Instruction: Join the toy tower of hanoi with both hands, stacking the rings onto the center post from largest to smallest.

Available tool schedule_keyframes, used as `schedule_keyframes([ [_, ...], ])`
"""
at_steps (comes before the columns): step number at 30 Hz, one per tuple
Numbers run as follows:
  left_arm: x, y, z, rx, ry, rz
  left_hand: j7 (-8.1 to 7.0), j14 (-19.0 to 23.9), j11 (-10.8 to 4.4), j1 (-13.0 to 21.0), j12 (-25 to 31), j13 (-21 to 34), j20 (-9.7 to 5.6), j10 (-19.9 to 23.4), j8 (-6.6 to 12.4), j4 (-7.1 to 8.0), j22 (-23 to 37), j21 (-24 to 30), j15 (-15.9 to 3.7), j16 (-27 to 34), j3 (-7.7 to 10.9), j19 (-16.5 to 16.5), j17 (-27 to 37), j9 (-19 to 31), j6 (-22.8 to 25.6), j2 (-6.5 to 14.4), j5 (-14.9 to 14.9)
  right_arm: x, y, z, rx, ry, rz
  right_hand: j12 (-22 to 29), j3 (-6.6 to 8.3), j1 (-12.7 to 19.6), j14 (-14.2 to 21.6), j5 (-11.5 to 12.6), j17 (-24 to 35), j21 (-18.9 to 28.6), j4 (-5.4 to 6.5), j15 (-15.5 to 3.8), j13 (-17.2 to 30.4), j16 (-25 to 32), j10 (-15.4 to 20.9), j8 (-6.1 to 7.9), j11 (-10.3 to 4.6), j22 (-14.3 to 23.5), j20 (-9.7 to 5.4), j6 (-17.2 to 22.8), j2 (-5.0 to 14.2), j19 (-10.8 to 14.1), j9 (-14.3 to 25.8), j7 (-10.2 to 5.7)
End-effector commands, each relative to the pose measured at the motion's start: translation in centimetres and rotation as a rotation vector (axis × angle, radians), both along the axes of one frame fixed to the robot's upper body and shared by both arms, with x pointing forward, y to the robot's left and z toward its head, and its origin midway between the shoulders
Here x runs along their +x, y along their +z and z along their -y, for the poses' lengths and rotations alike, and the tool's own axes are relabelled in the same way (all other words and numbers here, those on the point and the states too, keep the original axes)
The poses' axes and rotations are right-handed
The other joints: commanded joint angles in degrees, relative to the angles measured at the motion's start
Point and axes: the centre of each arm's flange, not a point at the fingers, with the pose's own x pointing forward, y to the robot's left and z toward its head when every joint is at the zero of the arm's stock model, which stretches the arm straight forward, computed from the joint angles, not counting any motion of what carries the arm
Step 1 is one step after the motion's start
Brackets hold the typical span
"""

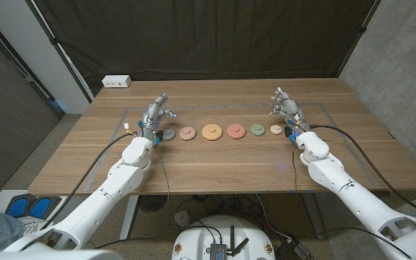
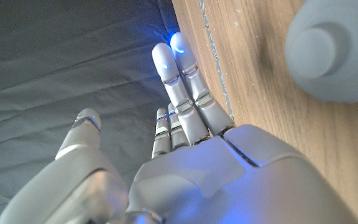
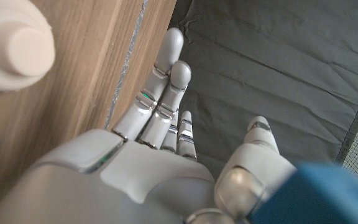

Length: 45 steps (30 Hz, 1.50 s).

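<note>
Nothing is stacked yet: six rings lie in a row around the orange ring (image 1: 211,131) (the middle one), each robot hand (image 1: 157,114) (image 1: 285,105) spread, empty.

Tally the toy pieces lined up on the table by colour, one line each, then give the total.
Dark teal piece: 1
Pink piece: 1
Orange piece: 1
Red piece: 1
Green piece: 1
Cream piece: 1
Total: 6
</note>
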Motion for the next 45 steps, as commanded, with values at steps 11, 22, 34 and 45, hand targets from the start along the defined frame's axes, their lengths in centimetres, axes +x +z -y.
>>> schedule_keyframes([
  [11,-0.1,0.0,-0.2,0.044,0.062,-0.008,-1.09,0.9,-3.47,7.0,-0.6,0.2,-4.18,0.4,-0.02,-1.27,0.6,1.5,-3.46,2.0,2.34,0.0,0.2,0.0,1.7,-0.6,1.8,-0.7,-0.1,-0.3,-0.007,-0.118,0.014,-1.1,3.81,5.0,-1.2,2.2,2.5,0.9,-1.73,-4.05,1.4,3.2,-0.9,-0.09,-2.71,0.7,-1.82,2.3,-0.02,-0.5,0.3,0.01],
  [22,-0.1,0.4,-0.2,0.108,0.094,-0.01,-1.3,-0.7,-4.01,16.5,-0.9,0.7,-4.69,-0.9,-0.65,-1.44,0.0,2.1,-3.49,3.1,4.7,-1.3,0.0,0.2,-0.6,-1.7,4.5,-0.9,0.3,-0.5,-0.049,-0.182,0.011,-2.0,6.33,12.6,-2.2,4.4,1.7,1.6,-2.1,-4.13,2.4,4.1,-2.4,-1.41,-2.72,0.2,-1.8,-0.2,-2.7,-0.3,0.4,0.55],
  [34,-0.2,1.0,-0.2,0.145,0.15,-0.031,-1.64,-1.5,-5.06,26.0,-0.4,1.4,-4.56,-1.0,-0.17,-1.18,-0.7,3.4,-3.49,5.1,4.42,-1.5,-0.5,0.4,-1.5,-5.1,5.8,-1.4,0.9,-0.6,-0.153,-0.27,0.015,-2.7,7.69,21.8,-2.5,5.3,1.2,2.6,-2.17,-4.12,3.7,6.0,-5.1,-2.25,-4.4,0.6,-1.87,-3.1,-7.35,-1.2,0.7,-0.33],
  [45,-0.6,1.8,0.2,0.261,0.251,0.002,-1.5,-0.5,-4.76,30.8,0.0,1.9,-4.54,-0.4,0.21,-0.67,-0.8,4.9,-3.49,7.1,3.39,-1.3,-0.5,0.6,-0.6,-5.6,6.2,-1.9,1.1,-0.7,-0.217,-0.336,0.026,-2.5,7.62,25.3,-2.2,4.5,0.1,3.2,-1.08,-4.07,4.6,6.6,-5.0,-1.84,-3.88,0.2,-1.69,-3.1,-8.08,-1.8,1.0,-0.86],
])
